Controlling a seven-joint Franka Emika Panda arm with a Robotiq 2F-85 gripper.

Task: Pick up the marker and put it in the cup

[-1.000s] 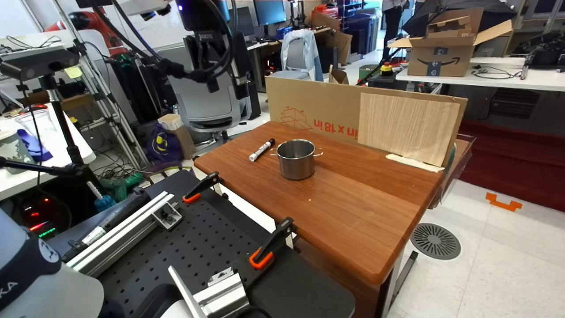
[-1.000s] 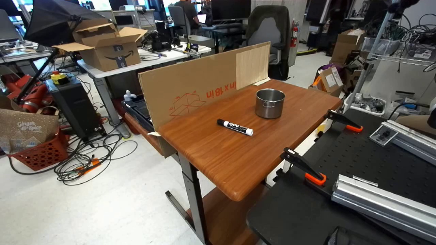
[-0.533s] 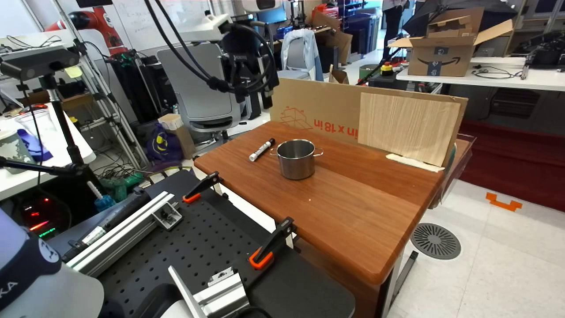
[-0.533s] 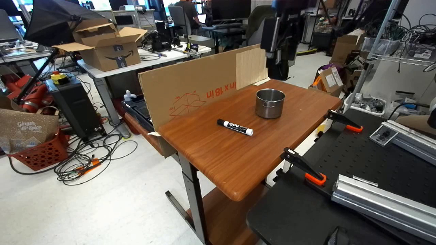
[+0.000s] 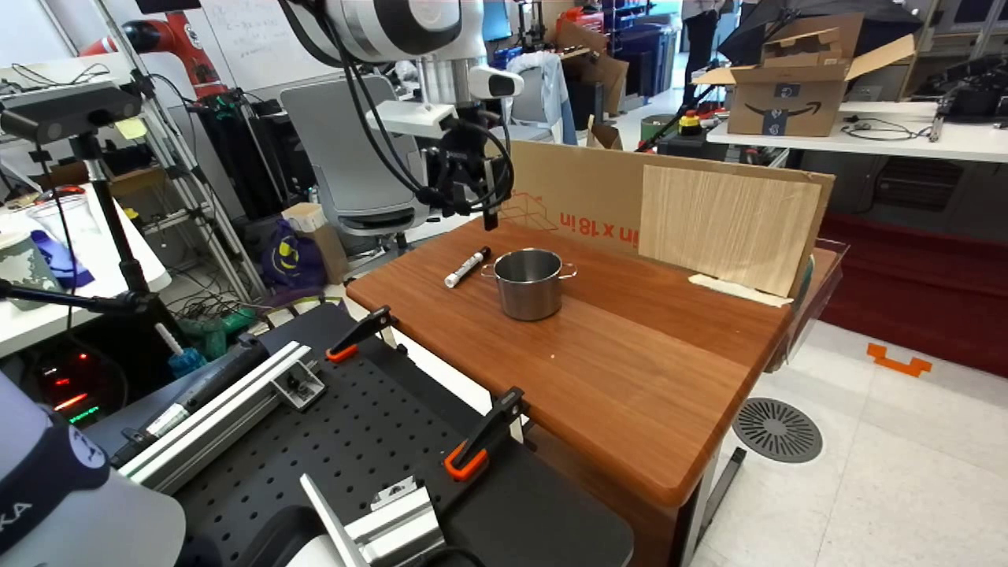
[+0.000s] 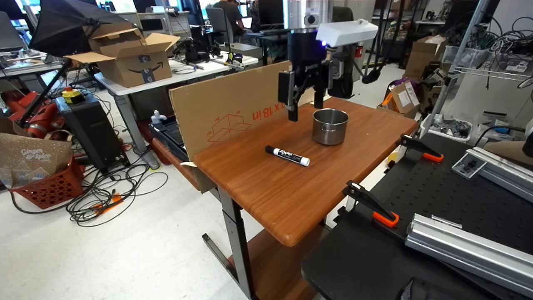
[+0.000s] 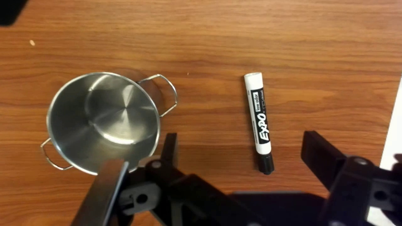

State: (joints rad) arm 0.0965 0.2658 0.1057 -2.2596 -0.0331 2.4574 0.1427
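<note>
Spread wide, the gripper (image 6: 306, 109) hung above the worktop (image 6: 250, 177), apart from the marker (image 7: 259, 122), which lay flat with "EXPO" and "low odor" legible on its label, nearer a short edge than the cup (image 6: 329, 135). Upright and farther in from that edge, the cup showed its shiny bare bottom to the wrist view. Red upside-down print, "in x 18 in", ran across the cardboard panel (image 5: 575, 177) standing along a long edge, and "Ginger & Spice" marked a brown package (image 6: 35, 154) showing above the rim of a red basket (image 6: 43, 193).
</note>
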